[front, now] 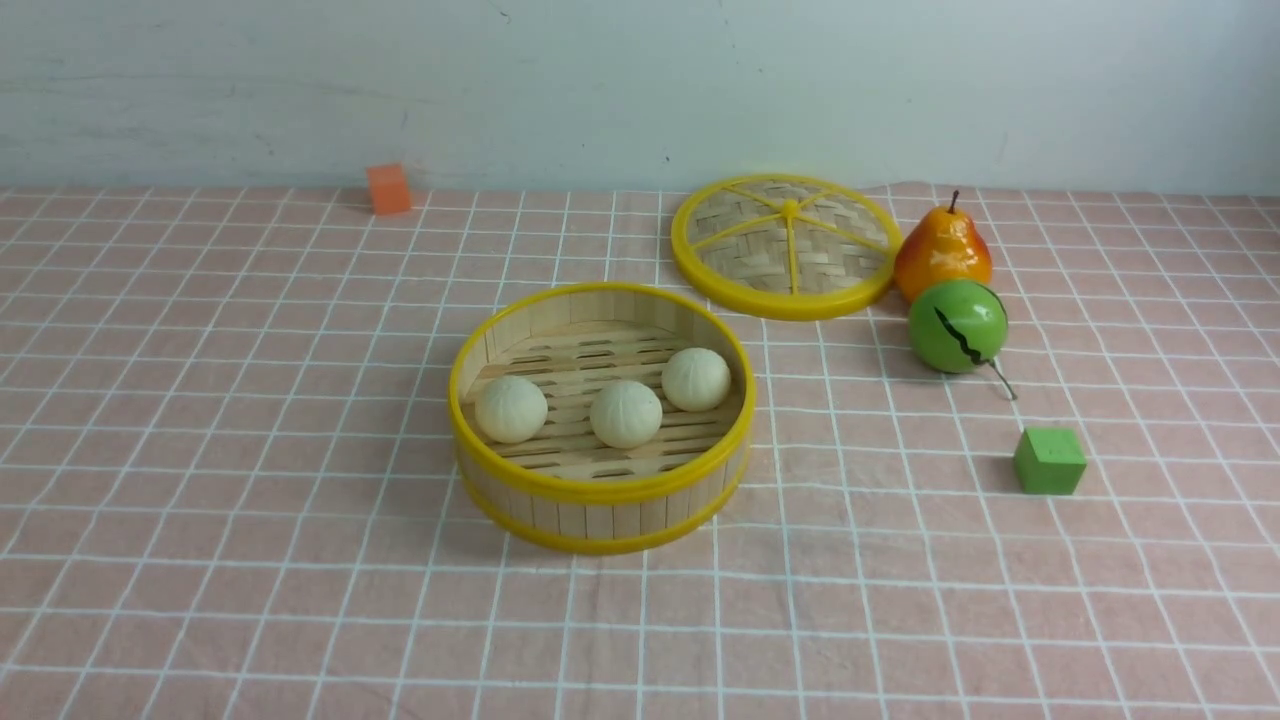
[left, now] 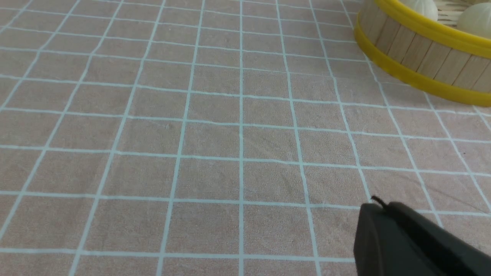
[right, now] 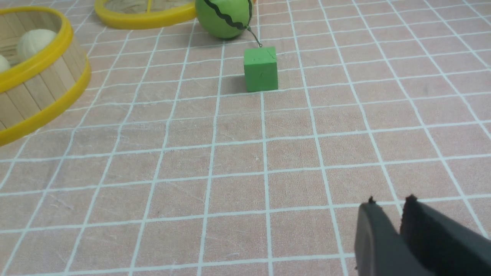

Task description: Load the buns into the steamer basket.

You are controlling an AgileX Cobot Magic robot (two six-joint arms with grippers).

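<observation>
Black fingertips fill the near corner of each wrist view. On the left gripper (left: 378,209) the jaws are pressed together with no gap and nothing between them; on the right gripper (right: 389,205) they stand a narrow slit apart, also holding nothing. Both hang low over bare checked tablecloth (front: 250,450), and neither arm reaches into the front view, which suggests they are pulled back towards the robot with nothing left to carry.

That fits how the buns lie. All three sit in a loose row on the slat floor of the steamer basket (front: 600,490): the left bun (front: 511,409), the middle bun (front: 626,414) and the right bun (front: 696,379), none touching its neighbour and none on the cloth. By my judgement the task is complete.

Relative to the jaws, the basket is well ahead of both grippers and between them, off to the inner side of each. From the left fingertips only its wall and the tops of two buns show, well apart from the tips. Ahead of the right jaws, and nearer than the basket, stands a green cube (right: 261,69), with the green ball (right: 224,17) just beyond it and the woven basket lid (front: 786,246) and a pear (front: 942,252) farther on. A small orange cube (front: 388,189) sits far back, well apart from everything else.
</observation>
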